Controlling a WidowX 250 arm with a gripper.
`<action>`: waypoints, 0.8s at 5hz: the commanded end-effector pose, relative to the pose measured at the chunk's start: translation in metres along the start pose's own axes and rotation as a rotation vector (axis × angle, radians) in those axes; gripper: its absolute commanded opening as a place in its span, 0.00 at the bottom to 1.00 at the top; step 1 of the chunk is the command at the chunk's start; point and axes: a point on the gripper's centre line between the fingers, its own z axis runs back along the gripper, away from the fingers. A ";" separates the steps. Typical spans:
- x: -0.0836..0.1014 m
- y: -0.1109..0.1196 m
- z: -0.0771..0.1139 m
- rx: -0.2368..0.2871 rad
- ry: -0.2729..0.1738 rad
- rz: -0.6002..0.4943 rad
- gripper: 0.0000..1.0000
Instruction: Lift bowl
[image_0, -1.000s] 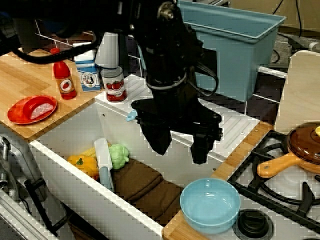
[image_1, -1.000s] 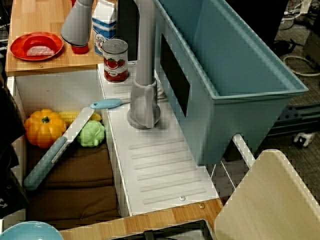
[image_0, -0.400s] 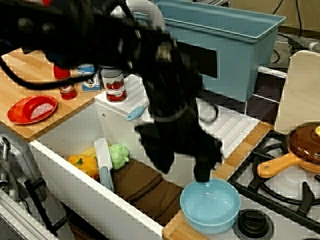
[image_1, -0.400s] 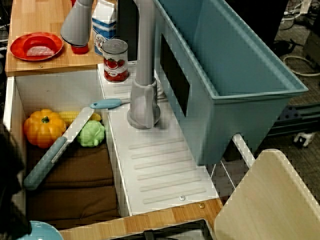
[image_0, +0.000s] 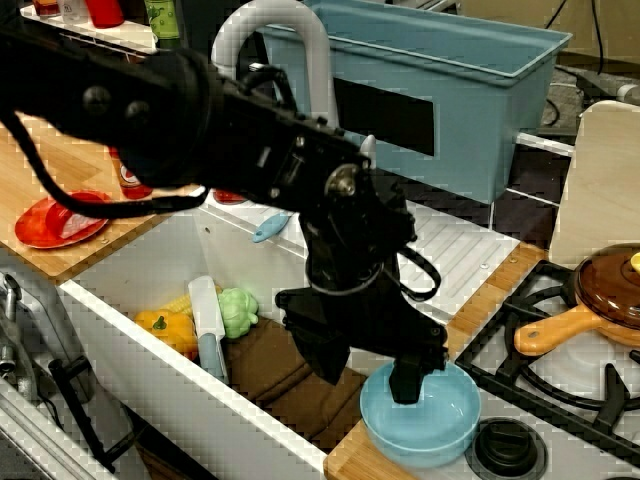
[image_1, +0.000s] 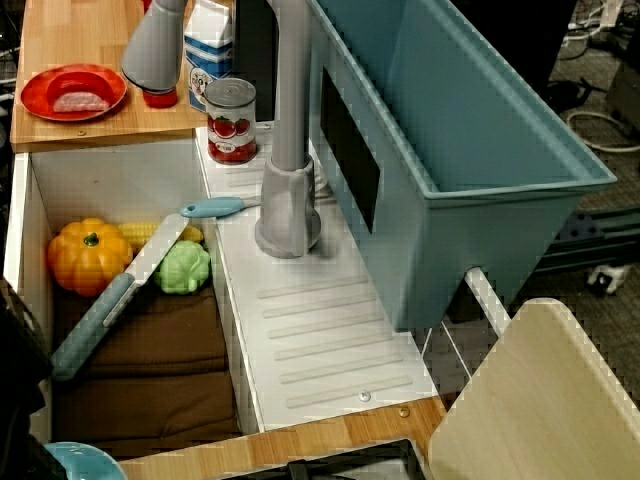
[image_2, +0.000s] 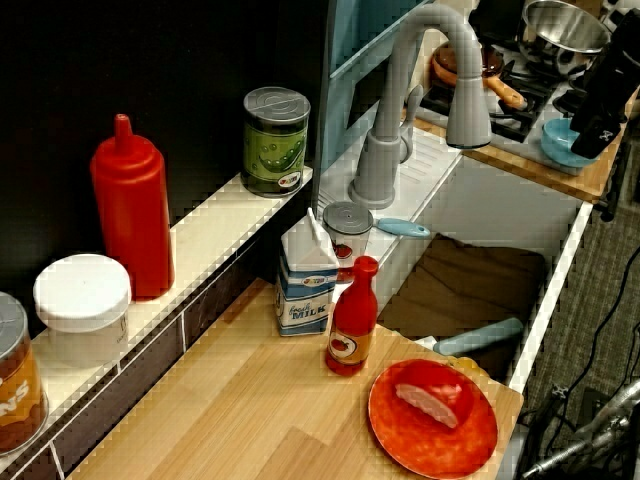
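Note:
The light-blue bowl sits on the wooden counter corner between the sink and the stove. It also shows in the view over the sink and, far off, in the view along the counter. My black gripper is open and low over the bowl's left rim. One finger reaches down inside the bowl. The other finger hangs outside it, over the sink. The rim runs between them; whether either finger touches it I cannot tell. In the view along the counter the gripper is dark and blurred.
Right of the bowl a brown pan with an orange handle stands on the stove. The sink holds a brown cloth, a knife and toy vegetables. Behind are the tap, the blue-grey tub and a red plate.
The arm has moved almost straight down to the bowl. One finger now dips inside the bowl, the other just outside its rim.

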 end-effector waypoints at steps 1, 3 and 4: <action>-0.001 0.003 -0.003 -0.020 -0.020 0.016 1.00; -0.004 0.008 -0.013 -0.006 -0.017 0.028 1.00; -0.008 0.009 -0.015 -0.001 -0.012 0.025 1.00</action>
